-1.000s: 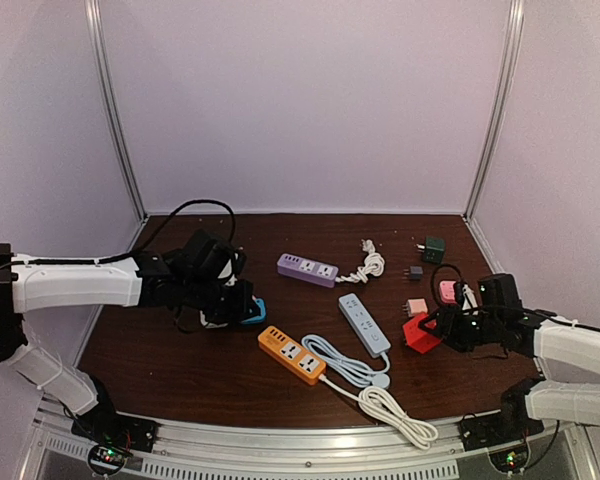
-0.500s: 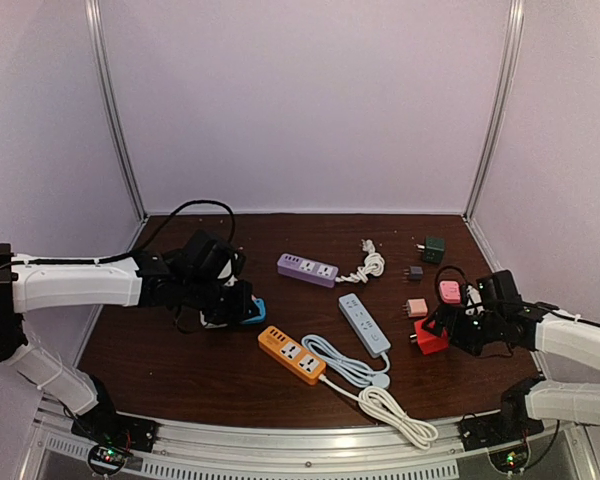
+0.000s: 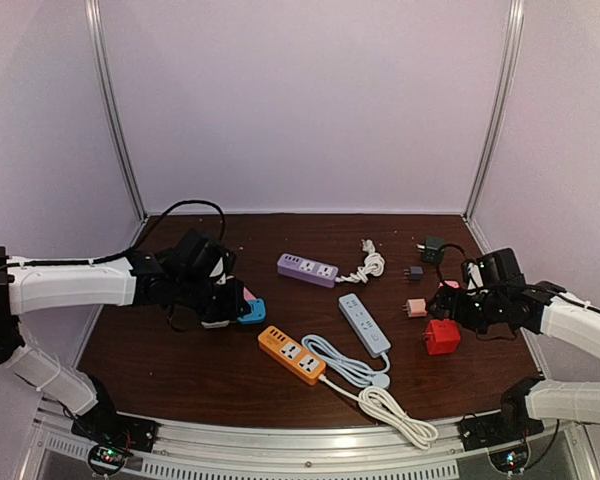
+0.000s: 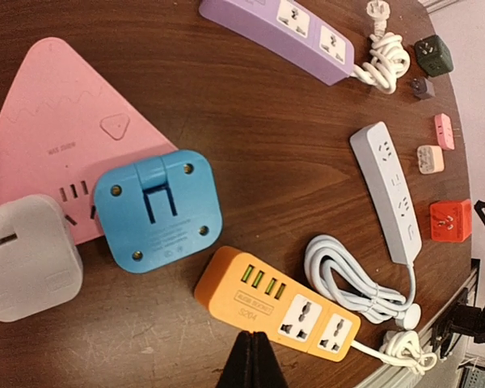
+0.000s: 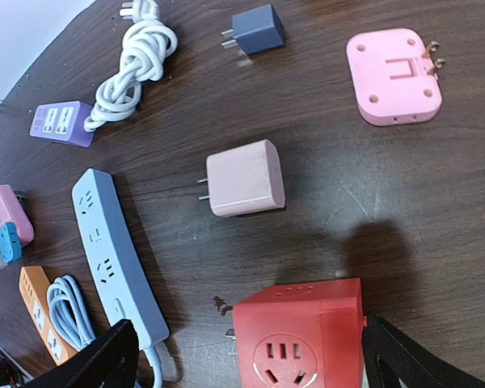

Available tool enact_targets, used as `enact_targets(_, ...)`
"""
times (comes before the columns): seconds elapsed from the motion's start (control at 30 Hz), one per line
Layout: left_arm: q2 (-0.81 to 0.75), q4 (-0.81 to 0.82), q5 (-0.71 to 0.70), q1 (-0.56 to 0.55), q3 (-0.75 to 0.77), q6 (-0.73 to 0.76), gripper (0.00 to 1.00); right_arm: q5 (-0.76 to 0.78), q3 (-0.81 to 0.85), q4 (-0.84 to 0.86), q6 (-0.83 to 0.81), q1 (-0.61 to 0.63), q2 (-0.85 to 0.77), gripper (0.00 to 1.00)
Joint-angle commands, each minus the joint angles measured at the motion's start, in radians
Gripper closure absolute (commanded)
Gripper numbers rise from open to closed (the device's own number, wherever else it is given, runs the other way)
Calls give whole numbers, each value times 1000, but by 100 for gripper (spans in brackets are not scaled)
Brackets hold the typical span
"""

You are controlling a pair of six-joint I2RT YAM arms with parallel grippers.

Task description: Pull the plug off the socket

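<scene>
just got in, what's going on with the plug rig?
The left pincer is shut on nothing and poised just off the pink triangular socket. The blue plug and grey plug sit against that socket's edge, apparently plugged in, so nothing has been pulled there yet. The right pincer is open, with its fingers on either side of the red cube socket but not touching it. A pale pink charger lies loose just beyond it.
</scene>
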Motion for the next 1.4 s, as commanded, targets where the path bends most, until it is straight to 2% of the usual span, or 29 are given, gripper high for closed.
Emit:
enact_targets(0.0,-49,-26,-37,52,-37,29,100,86,87,-28,-46,68,34,2)
enact_targets(0.2,-78,-57,-98,179,-85,53,100,151,199,13,-64,233,154,3)
enact_targets(0.27,-77,-66,-123,219,-95,73,94,183,239,24,-65,291,213,3)
enact_targets(0.4,-65,-103,-170,254,-95,103,76,201,331,64,-77,377,330,3)
enact_targets(0.5,-88,-108,-163,254,-130,83,54,202,421,79,-106,425,439,3)
enact_targets(0.6,-157,-51,-122,254,-215,13,32,184,518,101,-148,458,546,3)
enact_targets(0.73,-265,109,-95,254,-354,-107,12,144,647,135,-202,496,687,2)
enact_targets(0.8,-297,218,-88,254,-418,-167,8,114,719,151,-220,506,756,3)
enact_targets(0.9,-295,421,-66,252,-514,-287,8,75,806,185,-250,526,850,5)
enact_targets(1.0,-273,551,-66,239,-562,-375,8,47,898,206,-278,546,943,8)
enact_targets(1.2,-265,628,-102,208,-578,-447,8,7,1085,210,-295,578,1134,14)
enact_targets(1.37,-238,621,-128,188,-583,-528,8,0,1249,176,-300,594,1286,19)
